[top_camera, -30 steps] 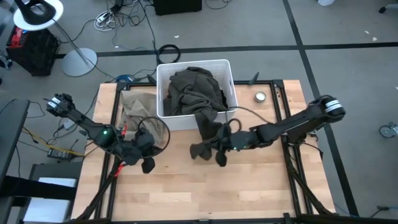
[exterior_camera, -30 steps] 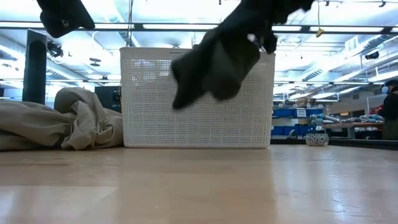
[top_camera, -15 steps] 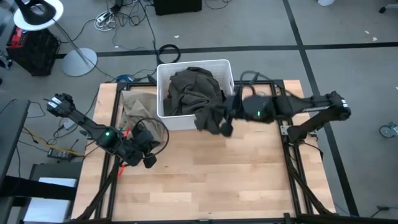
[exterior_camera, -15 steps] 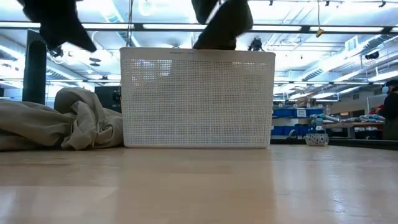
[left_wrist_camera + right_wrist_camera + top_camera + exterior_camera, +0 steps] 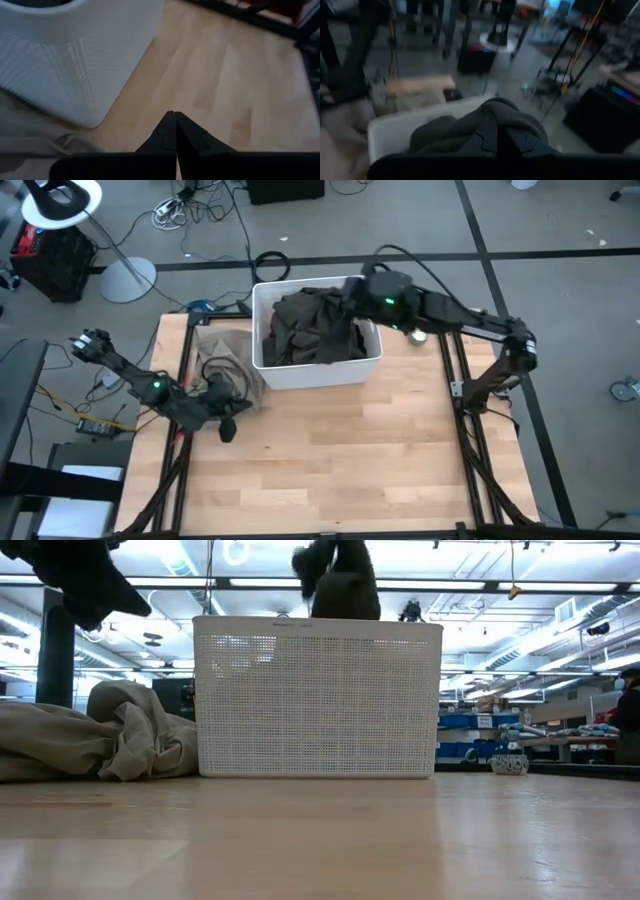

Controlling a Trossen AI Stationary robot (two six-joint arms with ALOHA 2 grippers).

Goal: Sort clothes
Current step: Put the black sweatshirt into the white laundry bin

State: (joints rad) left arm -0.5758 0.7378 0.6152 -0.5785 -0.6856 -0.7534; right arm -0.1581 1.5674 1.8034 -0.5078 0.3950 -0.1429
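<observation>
The right gripper [image 5: 352,292] is above the white bin [image 5: 268,366], its fingers closed on the olive green garment [image 5: 312,325], which lies heaped inside the bin. The left gripper [image 5: 226,430] hovers over the counter [image 5: 350,460], fingers closed and empty, near the beige garment [image 5: 222,346] lying beside the bin.

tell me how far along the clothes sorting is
Not quite done: a beige garment lies on the table left of the white bin. In hand: the right gripper, shut on an olive garment, holds it above the bin. Left: dark clothes fill the bin; the left gripper is shut, empty.
</observation>
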